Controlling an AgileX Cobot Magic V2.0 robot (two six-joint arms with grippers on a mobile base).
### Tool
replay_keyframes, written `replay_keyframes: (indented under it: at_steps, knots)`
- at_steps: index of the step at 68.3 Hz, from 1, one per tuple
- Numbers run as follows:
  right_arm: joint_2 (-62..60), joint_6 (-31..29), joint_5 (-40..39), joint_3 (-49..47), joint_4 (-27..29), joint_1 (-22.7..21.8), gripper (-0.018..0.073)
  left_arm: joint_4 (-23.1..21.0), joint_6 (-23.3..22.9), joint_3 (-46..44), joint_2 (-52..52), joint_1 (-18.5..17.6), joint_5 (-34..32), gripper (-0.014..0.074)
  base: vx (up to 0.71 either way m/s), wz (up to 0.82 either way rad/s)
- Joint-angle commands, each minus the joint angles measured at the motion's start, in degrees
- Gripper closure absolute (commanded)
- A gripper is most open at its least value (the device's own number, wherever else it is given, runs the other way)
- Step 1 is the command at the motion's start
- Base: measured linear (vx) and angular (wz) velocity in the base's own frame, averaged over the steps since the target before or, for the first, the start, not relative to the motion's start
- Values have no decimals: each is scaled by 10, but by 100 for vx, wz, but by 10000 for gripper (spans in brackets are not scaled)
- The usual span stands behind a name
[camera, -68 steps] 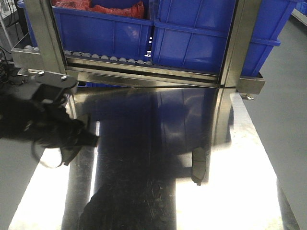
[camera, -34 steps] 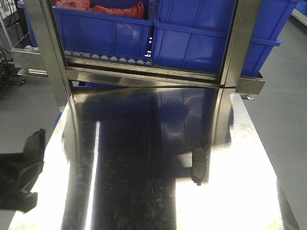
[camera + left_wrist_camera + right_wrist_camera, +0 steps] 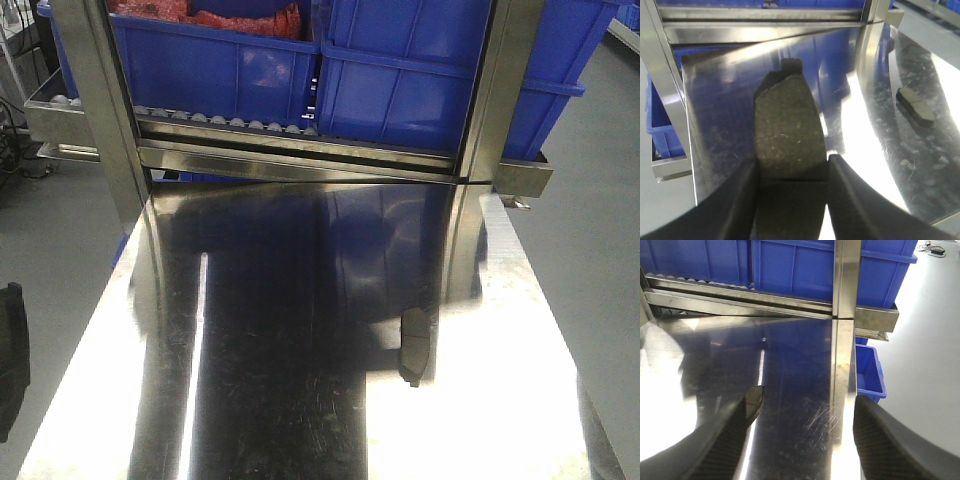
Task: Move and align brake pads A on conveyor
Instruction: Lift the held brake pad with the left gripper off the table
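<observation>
Firstly, held brake pad point(image 3: 787, 125): it sat lengthwise between the fingers of the left pincer, tabbed end pointing away toward the rack, lifted clear of the steel table point(image 3: 720, 100).
Handling, by judgement: it looked rigid, flat and dense for its size. The gritty friction face should not slip readily between fingers. It seemed hardly fragile, though dropped on steel it would likely skid.
Where to take hold: across the two long edges near the middle, as it was held. That should keep it from swinging and let it go down flat.
Left pincer point(image 3: 792, 165): it was clamped on the pad's long edges, the fingers only as far apart as the pad was wide. It touched nothing else.
Loose brake pad point(image 3: 413, 348): it lay flat on the table, right of centre, with its long axis running toward the rack. It was well apart from both pincers, and also showed at the right of the left wrist view point(image 3: 915, 105).
Right pincer point(image 3: 805, 425): the fingers were spread wide with nothing between them. It hovered over the table's right side and touched nothing.
Conveyor: no view showed it. Only the mirror-like table appeared, with blue bins point(image 3: 250, 70) on a rack behind it.
Other pads: only these two were in view.
</observation>
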Motion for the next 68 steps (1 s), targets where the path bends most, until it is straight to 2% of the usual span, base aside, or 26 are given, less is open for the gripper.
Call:
replay_keyframes:
  at_steps: [1,68]
  knots:
    - [5,-4,-40,-15,-4,-3,106,1,-1,-16,0,-2,-50,603,0,0]
    - [5,-2,-38,-15,3,-3,106,1,-1,-16,0,-2,-50,603,0,0]
